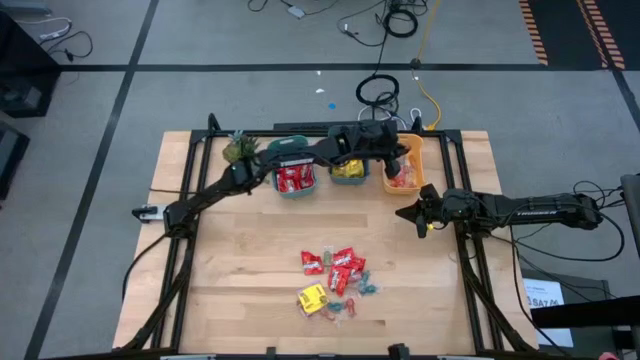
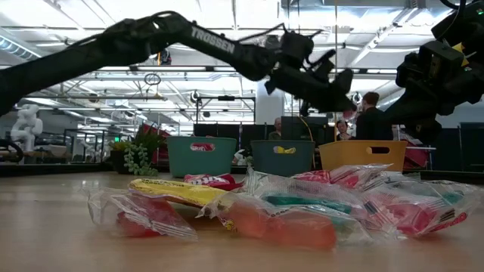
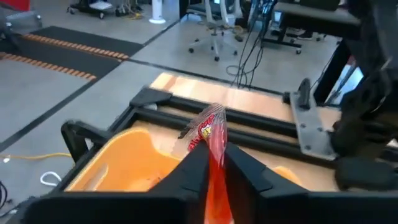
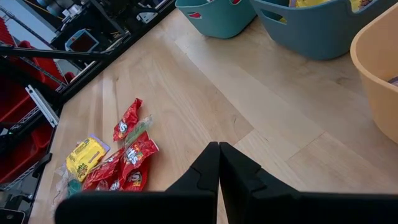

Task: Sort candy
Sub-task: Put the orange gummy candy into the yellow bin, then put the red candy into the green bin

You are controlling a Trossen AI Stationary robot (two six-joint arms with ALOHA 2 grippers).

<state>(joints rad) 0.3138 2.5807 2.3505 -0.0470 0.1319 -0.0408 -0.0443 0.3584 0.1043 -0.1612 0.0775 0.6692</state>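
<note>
My left gripper point(image 3: 214, 154) reaches across the far side of the table and hangs over the orange bin point(image 3: 124, 162), shut on a red candy packet point(image 3: 210, 127). In the high view it shows above that orange bin point(image 1: 405, 168). A pile of candy point(image 1: 335, 280), red and yellow packets with small clear-wrapped pieces, lies on the wooden table toward the near edge. A teal bin point(image 1: 295, 178) holds red packets and the bin beside it point(image 1: 350, 170) holds yellow ones. My right gripper point(image 4: 219, 146) waits shut at the table's right, holding nothing. My left gripper pinches one end of the red packet point(image 3: 216, 163) between its two fingers. The fingers come nearly level from the table's left. The packet's free end point(image 3: 211, 118) sticks out past the fingertips, and the packet is lifted clear above the orange bin.
A small green plant point(image 1: 238, 150) stands at the far left beside the teal bin. A black frame point(image 1: 180, 200) runs along the table's edges. Bare wood lies between the bins and the pile. People stand in the room beyond the table point(image 2: 370, 113).
</note>
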